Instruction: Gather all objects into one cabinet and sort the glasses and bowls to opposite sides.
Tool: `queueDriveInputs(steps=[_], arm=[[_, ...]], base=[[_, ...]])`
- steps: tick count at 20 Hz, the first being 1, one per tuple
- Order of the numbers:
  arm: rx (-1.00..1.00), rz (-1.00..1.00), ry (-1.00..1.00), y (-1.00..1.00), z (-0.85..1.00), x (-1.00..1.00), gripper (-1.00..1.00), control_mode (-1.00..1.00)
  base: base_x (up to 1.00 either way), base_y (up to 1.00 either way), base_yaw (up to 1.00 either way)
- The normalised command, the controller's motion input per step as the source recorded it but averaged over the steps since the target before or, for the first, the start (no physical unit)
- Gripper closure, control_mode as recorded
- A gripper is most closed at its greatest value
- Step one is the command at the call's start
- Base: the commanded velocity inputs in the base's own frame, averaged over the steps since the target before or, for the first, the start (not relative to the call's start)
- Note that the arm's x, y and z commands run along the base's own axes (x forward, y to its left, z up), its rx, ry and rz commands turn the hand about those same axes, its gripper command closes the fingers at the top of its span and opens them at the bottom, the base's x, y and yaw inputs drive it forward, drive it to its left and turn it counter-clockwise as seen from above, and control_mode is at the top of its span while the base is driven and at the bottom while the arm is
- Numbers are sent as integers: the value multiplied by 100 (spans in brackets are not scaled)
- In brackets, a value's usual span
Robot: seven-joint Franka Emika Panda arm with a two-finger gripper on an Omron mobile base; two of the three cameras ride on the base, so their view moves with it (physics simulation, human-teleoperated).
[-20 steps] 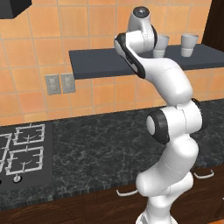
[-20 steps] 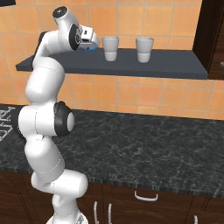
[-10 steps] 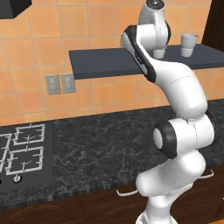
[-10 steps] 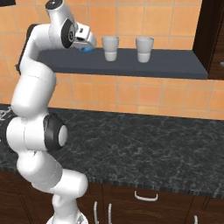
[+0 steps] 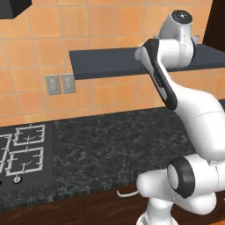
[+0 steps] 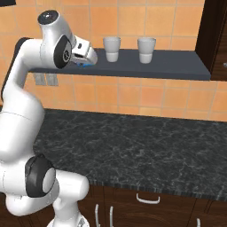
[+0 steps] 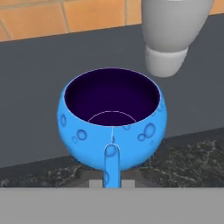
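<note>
Blue and glossy, the small mug (image 7: 112,122) sits right at the pincer (image 7: 112,183) in the hand view, its dark purple inside facing up and pale bubble marks dotting its outer wall. A narrow blue strip of the mug runs down between the pincer's tips, so the jaws look clamped on the mug's handle, though the tips themselves are mostly hidden. In the right base view the pincer (image 6: 85,60) is held at the front edge of the dark grey wall shelf (image 6: 177,68), with a sliver of the blue mug (image 6: 84,64) showing under it. Just beyond the mug stands a pale grey cup (image 7: 175,33) on the shelf; the right base view shows a second pale grey cup (image 6: 146,50) further along. Below lies the black speckled counter (image 6: 146,150).
</note>
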Motion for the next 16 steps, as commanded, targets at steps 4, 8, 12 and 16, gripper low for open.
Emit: queueDriveInputs(steps=[4,8,12,16], arm=[[1,0,-8,-26,-51,-100,100,-100],[1,0,-1,-23,-29,-100,100,-100],[8,0,0,-12,-8,-100,100,-100],[6,0,0,-8,-17,-100,100,-100]], base=[[0,0,0],[0,0,0],[0,0,0],[0,0,0]])
